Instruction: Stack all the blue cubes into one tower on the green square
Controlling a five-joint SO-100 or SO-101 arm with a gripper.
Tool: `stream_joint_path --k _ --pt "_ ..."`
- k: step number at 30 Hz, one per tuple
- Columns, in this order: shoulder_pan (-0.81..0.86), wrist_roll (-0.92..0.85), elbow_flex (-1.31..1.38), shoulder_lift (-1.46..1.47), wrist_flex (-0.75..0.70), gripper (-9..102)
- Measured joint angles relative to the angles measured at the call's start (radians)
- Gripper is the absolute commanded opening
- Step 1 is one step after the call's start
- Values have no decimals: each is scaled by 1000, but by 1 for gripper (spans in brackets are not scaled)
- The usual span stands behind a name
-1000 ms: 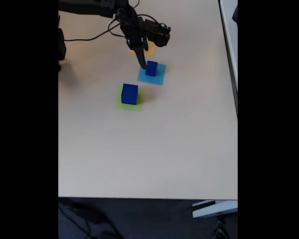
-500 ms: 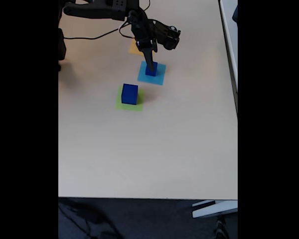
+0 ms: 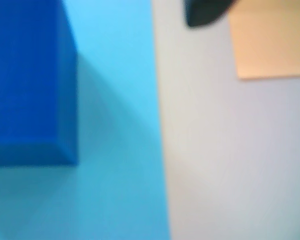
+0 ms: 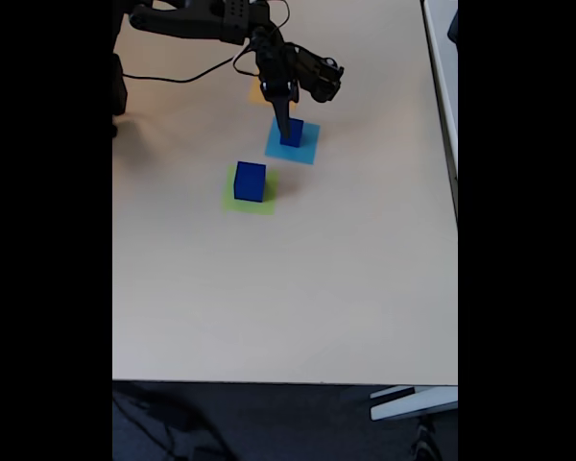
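On the light-blue patch sits the medium blue cube, my gripper low against its left side for a grab; jaw opening I cannot tell. Nearer, the large cube waits on the green square.

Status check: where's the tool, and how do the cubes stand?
Tool down at the smaller dark blue cube on the light-blue square patch; grip unclear. Larger dark blue cube sits on the light-green square patch, nothing stacked. Path between looks clear.
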State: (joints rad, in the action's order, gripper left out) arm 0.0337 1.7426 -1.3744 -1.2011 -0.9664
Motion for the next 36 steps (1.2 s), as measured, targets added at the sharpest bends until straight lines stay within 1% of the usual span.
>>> stream_joint_path --k 12,22,26,28,36 --pt "52 -71 -72 34 107 44" --pt "63 -104 -81 66 146 40" --pt "77 -112 -81 74 155 38" --pt "78 -121 -81 74 155 35" --pt "74 -132 -81 74 163 30"
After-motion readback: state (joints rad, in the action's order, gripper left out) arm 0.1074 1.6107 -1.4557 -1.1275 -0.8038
